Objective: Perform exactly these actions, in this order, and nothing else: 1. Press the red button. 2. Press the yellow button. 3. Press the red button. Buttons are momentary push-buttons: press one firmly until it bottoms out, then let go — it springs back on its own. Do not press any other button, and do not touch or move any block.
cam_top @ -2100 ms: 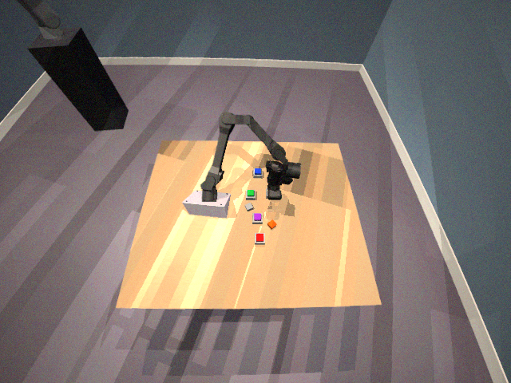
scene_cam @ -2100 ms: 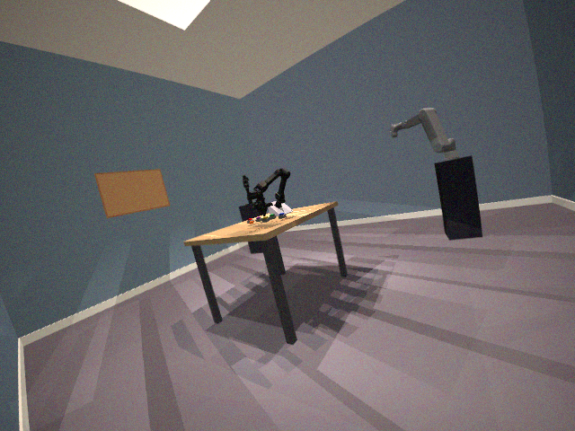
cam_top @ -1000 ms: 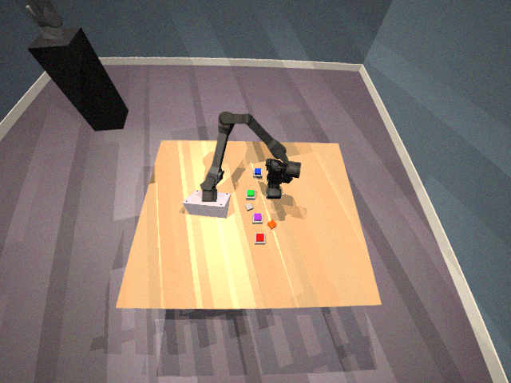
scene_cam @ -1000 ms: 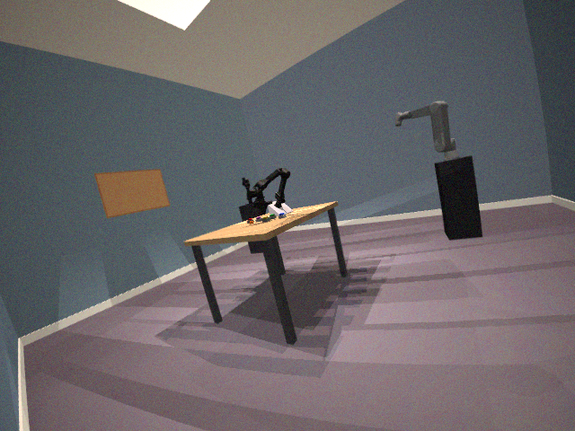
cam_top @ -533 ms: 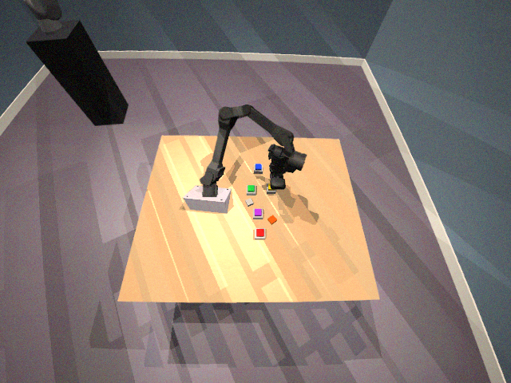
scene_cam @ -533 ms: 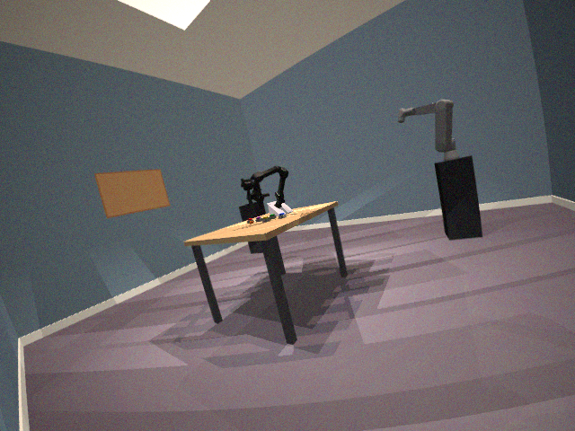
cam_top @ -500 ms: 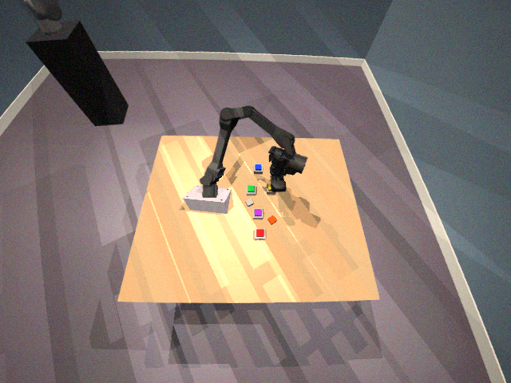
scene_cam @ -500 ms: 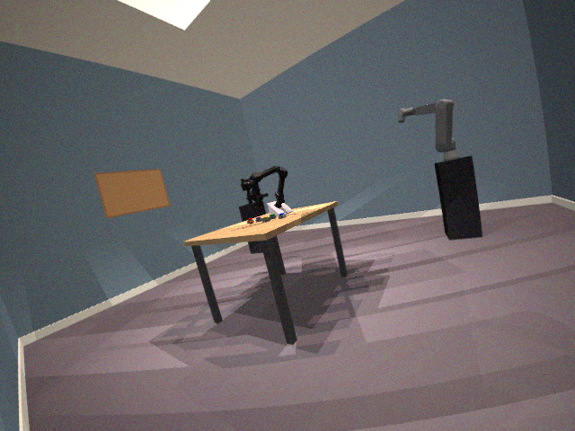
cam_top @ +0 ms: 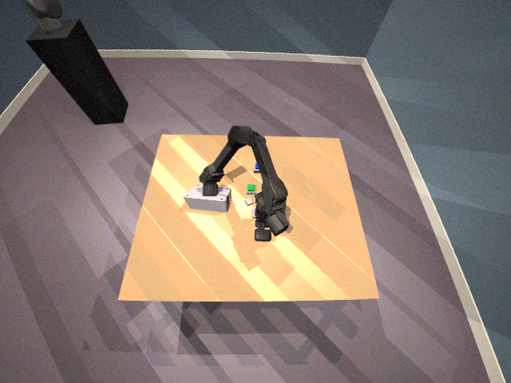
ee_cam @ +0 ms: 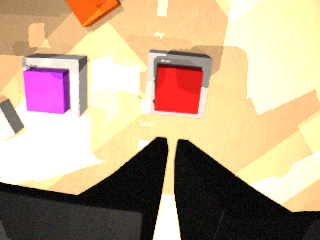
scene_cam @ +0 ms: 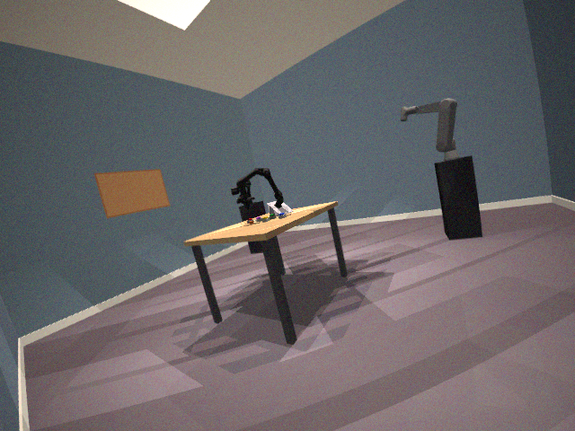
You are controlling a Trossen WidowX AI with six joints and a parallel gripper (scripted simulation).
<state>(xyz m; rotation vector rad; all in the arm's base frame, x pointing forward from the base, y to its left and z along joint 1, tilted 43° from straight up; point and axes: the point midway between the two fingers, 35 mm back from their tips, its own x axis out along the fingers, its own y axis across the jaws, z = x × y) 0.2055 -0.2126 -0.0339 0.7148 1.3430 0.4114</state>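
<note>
The red button sits in a grey square housing, its red cap raised, just ahead of the fingertips in the wrist view. In the exterior view it is a small red spot on the table. My gripper is shut and empty, with only a thin gap between the fingers. It hangs above the table, and its tips appear just short of the red housing, not over the cap. In the top view the gripper and arm cover most of the red button. The yellow button is hidden behind the arm there and is outside the wrist view.
A purple button is left of the red one. An orange block lies beyond, between them. A pale block is left of the purple button. Green and blue buttons stand farther back.
</note>
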